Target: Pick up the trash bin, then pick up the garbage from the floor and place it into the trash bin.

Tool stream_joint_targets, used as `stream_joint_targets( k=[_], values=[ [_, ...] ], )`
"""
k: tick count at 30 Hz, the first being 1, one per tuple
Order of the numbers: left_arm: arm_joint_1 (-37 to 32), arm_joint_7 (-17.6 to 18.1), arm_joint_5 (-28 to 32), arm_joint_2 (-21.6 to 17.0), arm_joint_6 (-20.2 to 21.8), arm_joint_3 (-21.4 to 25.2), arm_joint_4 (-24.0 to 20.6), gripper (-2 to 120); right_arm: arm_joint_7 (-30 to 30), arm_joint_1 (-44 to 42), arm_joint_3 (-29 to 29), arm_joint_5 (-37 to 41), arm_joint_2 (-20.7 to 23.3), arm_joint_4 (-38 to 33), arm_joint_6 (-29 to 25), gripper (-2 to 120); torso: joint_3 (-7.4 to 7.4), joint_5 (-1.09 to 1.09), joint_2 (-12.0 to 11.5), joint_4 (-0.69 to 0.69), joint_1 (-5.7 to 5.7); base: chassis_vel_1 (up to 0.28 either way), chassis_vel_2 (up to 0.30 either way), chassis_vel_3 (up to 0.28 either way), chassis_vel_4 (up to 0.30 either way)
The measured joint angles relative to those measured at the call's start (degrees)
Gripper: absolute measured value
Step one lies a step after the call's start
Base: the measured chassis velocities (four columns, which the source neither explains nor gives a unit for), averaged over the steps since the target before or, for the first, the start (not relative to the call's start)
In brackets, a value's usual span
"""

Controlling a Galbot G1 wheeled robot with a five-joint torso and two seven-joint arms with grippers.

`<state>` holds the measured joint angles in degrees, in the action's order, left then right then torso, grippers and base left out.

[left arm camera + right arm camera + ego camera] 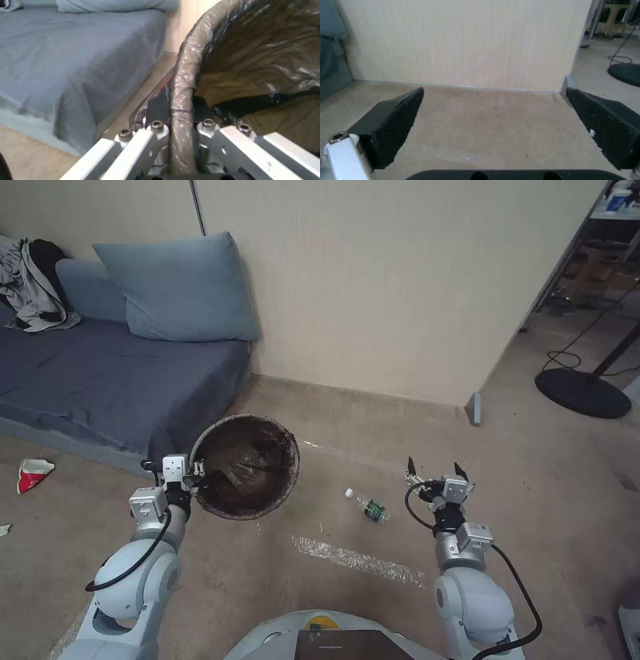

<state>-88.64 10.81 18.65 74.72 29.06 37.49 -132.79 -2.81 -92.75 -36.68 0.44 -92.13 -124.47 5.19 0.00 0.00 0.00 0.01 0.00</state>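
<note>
The trash bin [245, 465], bag-lined, hangs at frame centre-left, its rim pinched by the left gripper [197, 475]. A clear bottle [367, 505] lies on the carpet [373, 447] at centre. At lower right, the right gripper [435, 471] hovers, fingers spread.

Bottle [367, 506] label too small

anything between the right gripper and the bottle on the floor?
Nothing visible. The right gripper hangs with jaws open over bare carpet, and the bottle lies in the open on its left, between it and the trash bin. The left gripper has the bin by its rim.
</note>
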Motion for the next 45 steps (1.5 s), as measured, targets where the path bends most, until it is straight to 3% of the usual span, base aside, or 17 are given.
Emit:
stream_joint_targets(
  k=[12, 21, 33, 45],
  values=[
    [0.19, -0.09, 0.06, 0.05, -0.04, 0.16, 0.23, 4, 0.60, -0.04, 0.13, -0.37, 0.00, -0.04, 0.62, 100, 0.00, 0.00, 0.00, 0.00, 0.00, -0.157, 0.157, 0.152, -0.156],
    [0.08, -0.10, 0.17, -0.19, 0.35, 0.71, -0.63, 4, 7.44, -0.17, -1.94, 0.18, 0.27, -0.77, 4.79, 100, 0.00, 0.01, 0.00, -0.02, 0.00, -0.044, 0.061, 0.049, -0.058],
    [0.09, -0.09, 0.38, -1.00, 1.65, 0.38, -2.25, 4, 13.92, -0.50, -1.99, 6.64, 12.86, 3.26, 8.71, 100, 0.00, 0.01, 0.00, -0.01, 0.00, 0.005, -0.003, -0.002, 0.002],
    [-1.61, 0.28, 0.01, -1.15, 1.87, 0.71, -3.27, 4, 22.61, 3.84, 0.37, 13.00, 24.03, 13.11, 11.80, 100, 0.00, 0.02, 0.00, -0.01, 0.00, 0.000, 0.000, 0.000, 0.000]
  ],
)
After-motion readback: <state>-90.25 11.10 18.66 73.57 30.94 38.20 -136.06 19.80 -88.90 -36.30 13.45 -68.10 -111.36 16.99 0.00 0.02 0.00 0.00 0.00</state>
